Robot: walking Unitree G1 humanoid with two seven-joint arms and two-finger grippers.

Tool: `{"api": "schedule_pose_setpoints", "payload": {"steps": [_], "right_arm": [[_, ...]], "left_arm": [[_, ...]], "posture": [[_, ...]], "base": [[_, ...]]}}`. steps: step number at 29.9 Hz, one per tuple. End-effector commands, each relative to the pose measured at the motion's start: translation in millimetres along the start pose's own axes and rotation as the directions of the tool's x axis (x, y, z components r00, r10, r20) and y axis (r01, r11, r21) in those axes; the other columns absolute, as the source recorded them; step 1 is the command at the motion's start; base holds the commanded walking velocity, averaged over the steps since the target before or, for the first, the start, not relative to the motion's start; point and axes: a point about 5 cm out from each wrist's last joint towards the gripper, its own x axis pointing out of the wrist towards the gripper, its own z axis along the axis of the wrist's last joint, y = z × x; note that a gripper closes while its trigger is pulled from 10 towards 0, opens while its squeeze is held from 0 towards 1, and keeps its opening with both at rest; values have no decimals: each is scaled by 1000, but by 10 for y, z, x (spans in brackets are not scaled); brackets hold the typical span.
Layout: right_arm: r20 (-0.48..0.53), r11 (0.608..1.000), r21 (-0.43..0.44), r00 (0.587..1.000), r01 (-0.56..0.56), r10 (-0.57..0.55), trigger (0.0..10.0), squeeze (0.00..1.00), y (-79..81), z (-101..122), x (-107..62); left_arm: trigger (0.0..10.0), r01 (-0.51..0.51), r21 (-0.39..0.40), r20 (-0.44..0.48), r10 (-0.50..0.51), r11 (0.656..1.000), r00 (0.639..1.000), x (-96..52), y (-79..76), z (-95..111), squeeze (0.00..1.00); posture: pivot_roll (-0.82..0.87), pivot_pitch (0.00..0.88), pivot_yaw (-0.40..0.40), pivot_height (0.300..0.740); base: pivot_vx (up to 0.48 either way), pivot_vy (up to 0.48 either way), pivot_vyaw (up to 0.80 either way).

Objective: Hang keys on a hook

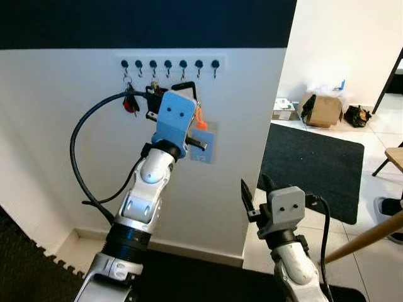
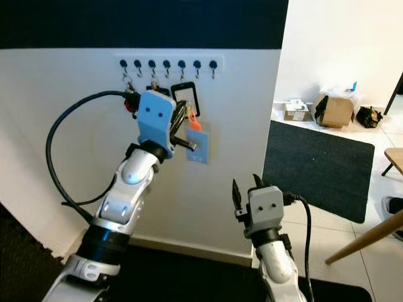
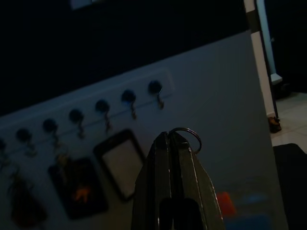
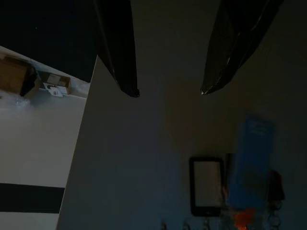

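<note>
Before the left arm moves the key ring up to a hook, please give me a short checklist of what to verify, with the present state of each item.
1. Left gripper shut on the key ring: ok, the ring sticks out at the fingertips.
2. A free hook within the row: ok, the rightmost hook carries nothing.
3. Ring lined up with that hook: not ok, in the left wrist view the ring sits below the hook and off to one side.
4. Hanging blue tag out of the arm's path: cannot tell.
5. Right gripper out of the way: ok, open, low, apart from the wall.
</note>
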Motion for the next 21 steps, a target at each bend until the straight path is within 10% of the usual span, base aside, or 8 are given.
{"api": "schedule_pose_setpoints", "payload": {"steps": [1, 21], "right_arm": [[-15, 1000, -3, 1000, -11, 11, 10000, 0, 22, -13, -13], [-40, 999, -11, 999, -35, 34, 10000, 0, 50, -58, -23]], "left_arm": [[10000, 14, -14, 6, -14, 1000, 1000, -21, -43, -6, 0], [10000, 11, -24, 45, -10, 1000, 999, -173, -17, 70, 0]], "posture": [[1, 105, 79, 740], [4, 104, 66, 740]], "base": [[465, 0, 0], [267, 0, 0]]}}
